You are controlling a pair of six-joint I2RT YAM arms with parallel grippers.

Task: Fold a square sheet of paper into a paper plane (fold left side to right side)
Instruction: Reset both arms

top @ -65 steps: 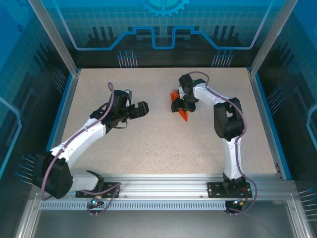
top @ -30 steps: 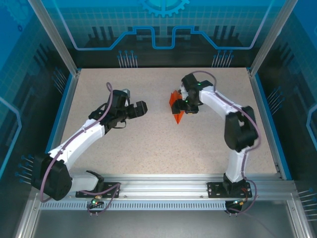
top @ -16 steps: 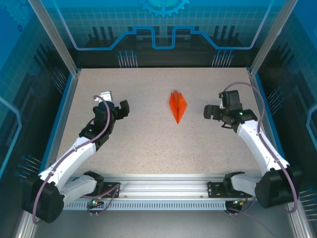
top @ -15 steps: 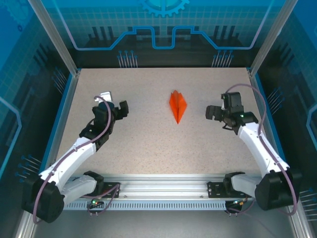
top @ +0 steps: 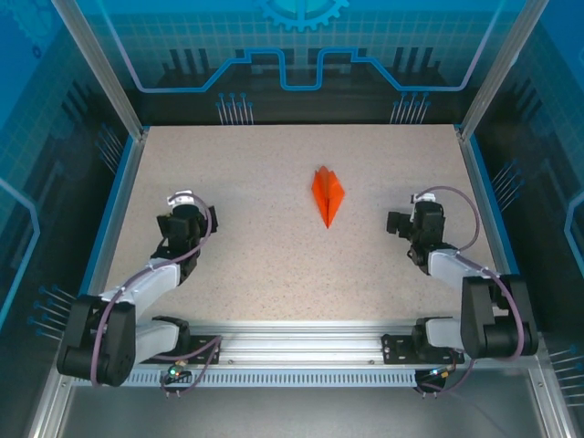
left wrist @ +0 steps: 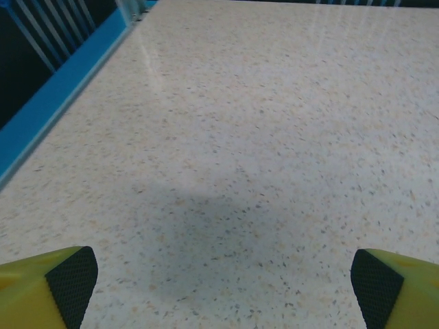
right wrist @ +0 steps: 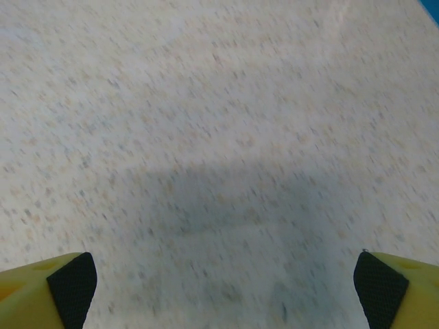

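Still moving, folded low: left arm (top: 146, 278), right arm (top: 456, 266) | jaws spread, empty | paper plane (top: 328, 193) between, well apart

Robot lab cell: aluminium frame (top: 301, 339), blue printed walls (top: 301, 46), speckled tabletop (top: 274, 265)

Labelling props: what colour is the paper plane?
The paper plane is plain bright orange, clearest in the top external view.

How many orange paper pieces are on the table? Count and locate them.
1: the paper plane lies near the middle of the table, touching nothing else. None seems hidden.
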